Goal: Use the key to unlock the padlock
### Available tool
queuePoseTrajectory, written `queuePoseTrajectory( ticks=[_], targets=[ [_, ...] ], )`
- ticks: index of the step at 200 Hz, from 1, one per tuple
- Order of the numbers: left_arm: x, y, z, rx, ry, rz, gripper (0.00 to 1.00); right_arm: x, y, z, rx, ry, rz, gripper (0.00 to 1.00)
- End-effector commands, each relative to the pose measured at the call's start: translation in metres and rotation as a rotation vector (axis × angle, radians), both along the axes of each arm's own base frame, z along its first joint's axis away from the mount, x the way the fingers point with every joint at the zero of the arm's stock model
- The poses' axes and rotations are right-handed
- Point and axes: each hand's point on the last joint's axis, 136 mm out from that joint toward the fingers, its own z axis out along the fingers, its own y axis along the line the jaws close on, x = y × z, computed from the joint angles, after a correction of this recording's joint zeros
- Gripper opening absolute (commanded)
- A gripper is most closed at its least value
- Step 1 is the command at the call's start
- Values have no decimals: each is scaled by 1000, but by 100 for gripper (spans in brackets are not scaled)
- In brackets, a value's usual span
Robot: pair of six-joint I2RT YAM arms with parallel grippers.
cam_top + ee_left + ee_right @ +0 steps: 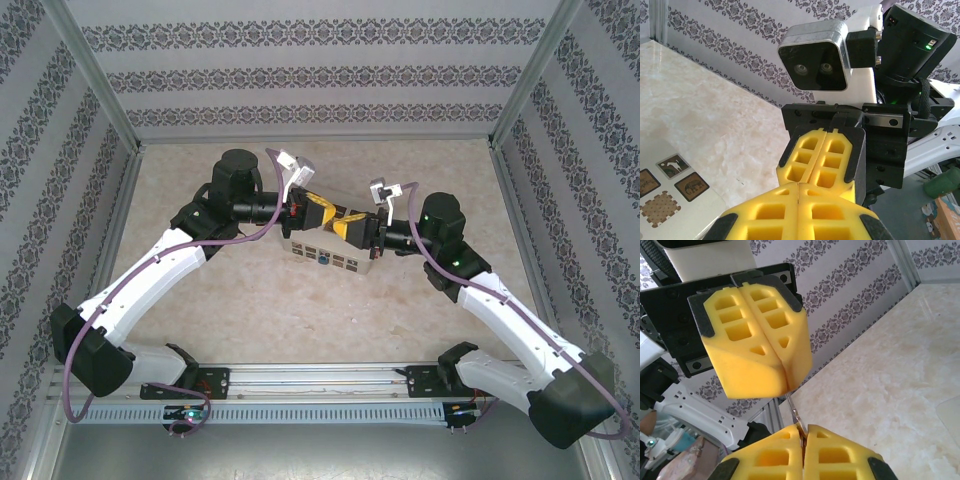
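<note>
The right fingers (840, 452) pinched the thin key (794, 412), its blade ending at the shut left fingers (740, 365), whose load was hidden; keeping the blade straight seemed essential.

Tabletop (250, 300): pale beige marble pattern, matte, evenly lit by soft light. Walls (320, 70) on three sides: white paper with grey damask bands, running horizontally at the back. Silver metal posts (95, 75) stand at the back corners. A slotted metal rail (320, 385) lies along the near edge.
</note>
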Motion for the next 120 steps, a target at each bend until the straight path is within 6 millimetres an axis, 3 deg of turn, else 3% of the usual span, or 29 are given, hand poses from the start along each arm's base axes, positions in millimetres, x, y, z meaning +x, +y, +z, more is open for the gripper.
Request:
queuePoseTrajectory(
  ticks=[1, 40, 54, 68, 90, 120],
  targets=[
    [-12, 2, 12, -14, -43, -26, 0, -1, -2, 1, -21, -31, -27, 0],
    [-11, 3, 13, -16, -39, -16, 0, -1, -7, -5, -56, -61, -48, 0],
    [-8, 4, 15, -25, -42, -2, 13, -3, -7, -9, -79, -69, -45, 0],
    [-4, 6, 18, -37, -44, 25, 40, -3, -8, -17, -111, -73, -43, 0],
    [9, 16, 18, -31, -63, 116, 59, -2, -11, -33, -165, -69, -52, 0],
    [30, 42, 2, 26, -86, 314, 73, 5, -16, -57, -218, -47, -87, 0]
  ],
)
